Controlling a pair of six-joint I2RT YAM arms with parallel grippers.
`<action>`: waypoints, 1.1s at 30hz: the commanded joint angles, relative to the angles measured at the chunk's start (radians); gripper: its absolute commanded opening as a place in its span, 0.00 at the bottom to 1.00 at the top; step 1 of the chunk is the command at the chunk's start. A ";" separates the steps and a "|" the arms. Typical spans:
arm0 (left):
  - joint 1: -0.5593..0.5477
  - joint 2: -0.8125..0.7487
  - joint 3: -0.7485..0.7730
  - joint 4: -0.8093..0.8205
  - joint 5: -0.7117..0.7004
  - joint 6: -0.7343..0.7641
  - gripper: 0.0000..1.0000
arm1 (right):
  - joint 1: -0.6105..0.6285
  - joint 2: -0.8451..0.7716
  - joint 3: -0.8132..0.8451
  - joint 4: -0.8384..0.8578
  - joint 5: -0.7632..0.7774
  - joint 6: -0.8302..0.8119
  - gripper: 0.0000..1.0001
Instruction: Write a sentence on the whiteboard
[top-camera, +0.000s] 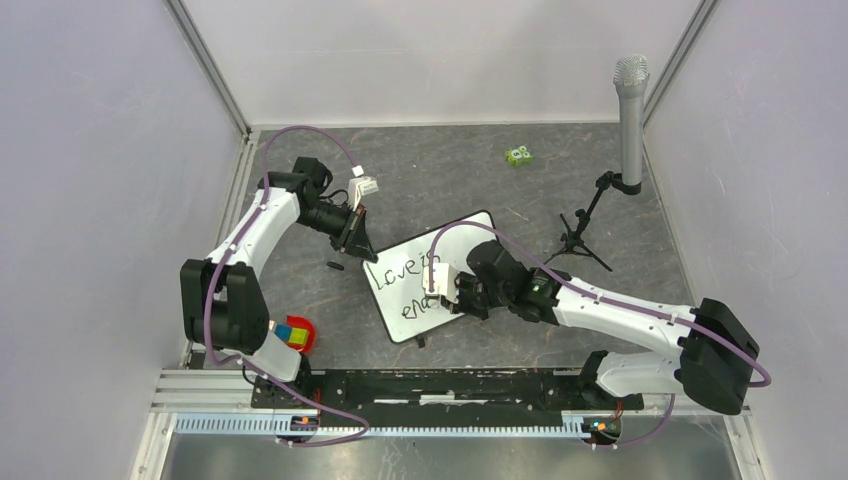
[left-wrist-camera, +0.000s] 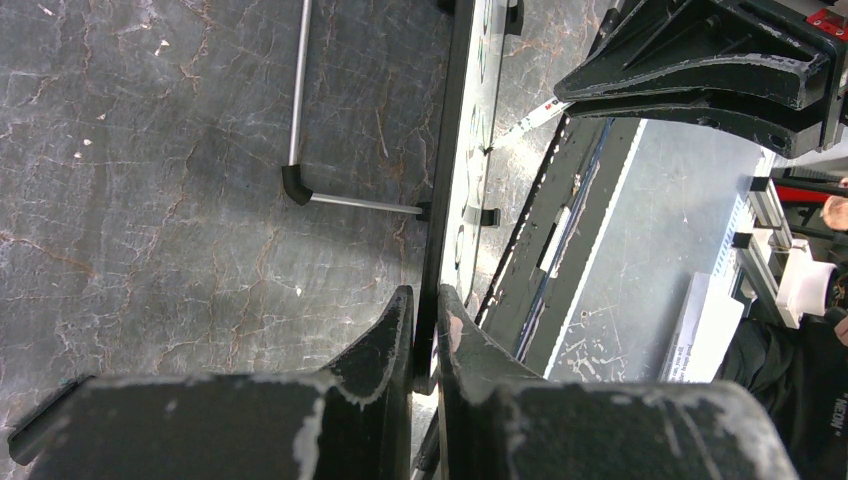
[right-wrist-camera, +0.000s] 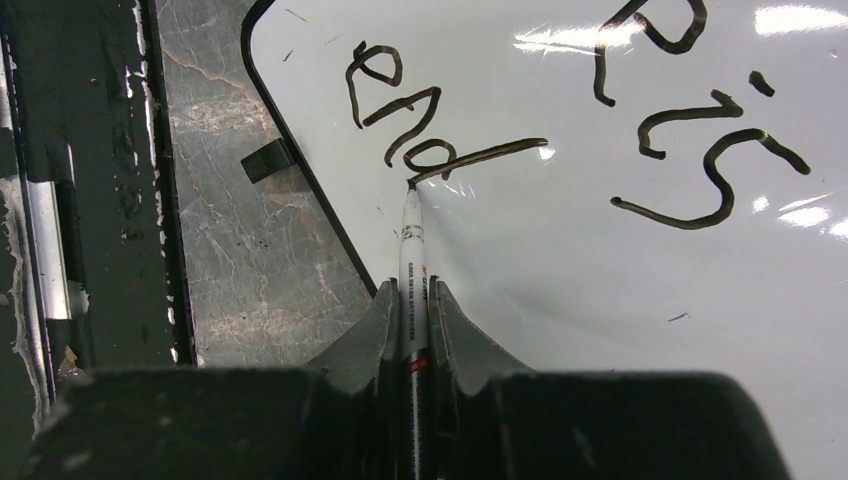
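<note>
1. Your right tool (right-wrist-camera: 410, 300) pinches a marker (right-wrist-camera: 411, 235), whose tip touches the whiteboard (right-wrist-camera: 560, 290) at the "d" of "end".
2. Your left tool (left-wrist-camera: 425, 325) is pressed together on the whiteboard's left edge, steadying it at the middle of the worktop (top-camera: 440, 170).
3. The sentence (right-wrist-camera: 470, 156) reads "Love is end"; I judge that "less." is left to write.
4. Your right arm stretches low from near right. Your left arm bends from near left and reaches right.

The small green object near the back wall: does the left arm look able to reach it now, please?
Probably not yet: the left gripper is shut on the whiteboard edge and must release it before going to the small green object.
</note>
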 joint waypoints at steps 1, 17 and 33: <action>-0.008 0.010 0.002 -0.005 -0.033 0.029 0.02 | -0.005 -0.011 0.018 -0.017 0.064 -0.015 0.00; -0.008 0.010 -0.001 -0.005 -0.032 0.028 0.02 | -0.006 -0.040 0.053 -0.042 0.051 -0.025 0.00; -0.009 0.012 0.002 -0.006 -0.029 0.027 0.02 | -0.019 -0.094 0.069 -0.027 0.088 -0.003 0.00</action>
